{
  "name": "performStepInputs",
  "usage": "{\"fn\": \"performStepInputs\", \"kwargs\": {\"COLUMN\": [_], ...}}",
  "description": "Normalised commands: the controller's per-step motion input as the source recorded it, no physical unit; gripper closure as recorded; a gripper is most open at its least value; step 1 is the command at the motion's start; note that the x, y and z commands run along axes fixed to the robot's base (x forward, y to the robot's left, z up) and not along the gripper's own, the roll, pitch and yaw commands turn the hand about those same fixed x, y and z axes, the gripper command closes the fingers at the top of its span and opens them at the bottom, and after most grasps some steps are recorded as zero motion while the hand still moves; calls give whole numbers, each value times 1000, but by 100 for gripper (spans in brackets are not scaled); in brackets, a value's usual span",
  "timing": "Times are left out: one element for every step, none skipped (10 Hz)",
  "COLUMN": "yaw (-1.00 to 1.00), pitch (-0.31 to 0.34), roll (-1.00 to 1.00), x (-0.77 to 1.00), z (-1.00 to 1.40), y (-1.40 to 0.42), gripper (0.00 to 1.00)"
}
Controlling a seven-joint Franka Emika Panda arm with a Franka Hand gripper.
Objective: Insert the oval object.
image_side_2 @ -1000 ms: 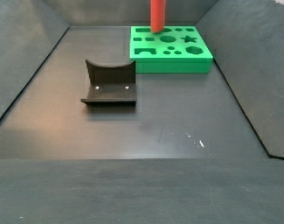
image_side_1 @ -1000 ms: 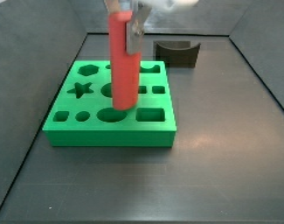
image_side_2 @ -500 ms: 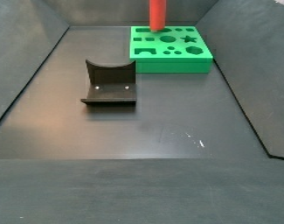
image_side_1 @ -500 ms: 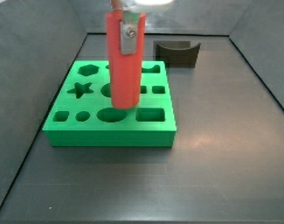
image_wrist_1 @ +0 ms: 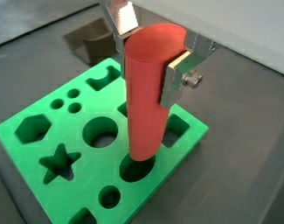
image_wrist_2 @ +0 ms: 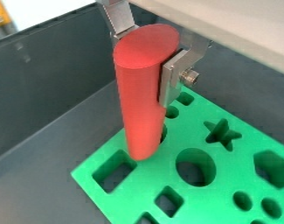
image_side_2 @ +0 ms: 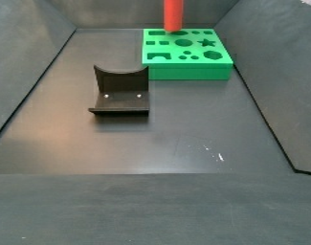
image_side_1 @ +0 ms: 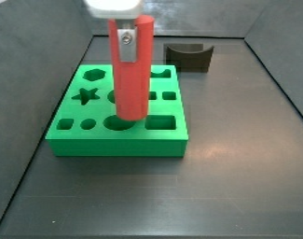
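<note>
Nearest to us in a side view lay bare dark worktop (image_side_2: 158,144), then the dark brown notched block (image_side_2: 120,92) resting well apart from everything else; beyond it, toward the far wall, sat the green block (image_side_2: 186,53) with its shaped holes; over that block we held the oval object (image_side_1: 129,75) upright, the gripper (image_side_1: 126,37) clamped on its upper part, one silver finger (image_wrist_1: 180,72) pressed flat against its side in a wrist view; the peg's lower end hovered a little off the oval hole (image_side_1: 118,121) near the block's front edge, and in both wrist views it had not yet entered, though we could not tell how high it hung; we judged the carrying nearly done and the lining-up still under way, with the pushing down and the letting go left.
</note>
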Motion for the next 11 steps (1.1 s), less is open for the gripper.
{"fn": "performStepInputs", "kwargs": {"yaw": [-889, -789, -497, -49, -51, 34, 91, 51, 0, 80, 103], "pitch": [-66, -31, 0, 0, -61, -169, -186, -197, -224, -207, -124], "roll": [-56, -13, 0, 0, 0, -20, -150, -277, -134, 0, 27], "x": [0, -149, -83, -117, -257, -391, -349, -157, -23, 0, -20], "z": [-200, -120, 0, 0, -103, -154, -163, -191, -263, -371, -306], "y": [-183, -129, 26, 149, 46, 3, 0, -6, -9, 0, 0], "gripper": [100, 100, 100, 100, 100, 100, 100, 100, 100, 100, 100]}}
